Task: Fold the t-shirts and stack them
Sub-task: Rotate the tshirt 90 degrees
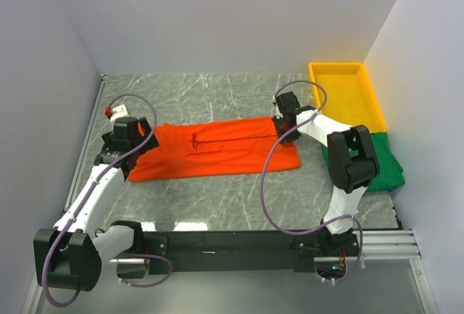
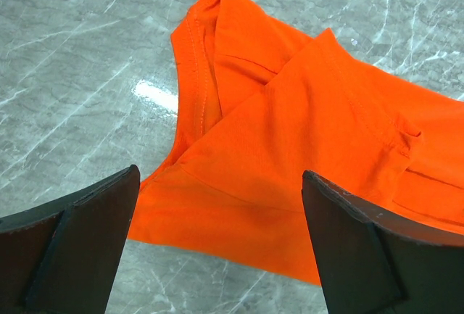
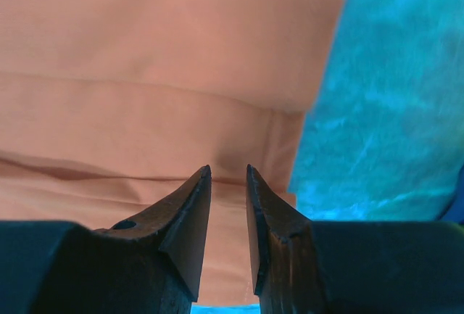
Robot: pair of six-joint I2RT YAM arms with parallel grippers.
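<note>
The orange-red t-shirt [image 1: 217, 151] lies folded into a long flat strip across the middle of the table. Its left end, with a sleeve folded over, fills the left wrist view [image 2: 304, 111]. My left gripper [image 1: 143, 146] hovers over that left end, jaws wide open with nothing between them [image 2: 219, 174]. At the shirt's right end, my right gripper [image 1: 283, 130] points down onto the cloth [image 3: 145, 38]. A narrow gap remains between its jaws [image 3: 228, 169], tips at a fold near the edge. The dark green t-shirt [image 1: 380, 165] lies folded at the right, partly behind the right arm.
A yellow plastic tray [image 1: 313, 85] stands at the back right, just behind the green shirt. White walls close in on the left, back and right. The marble tabletop [image 1: 217, 100] shows around the orange shirt.
</note>
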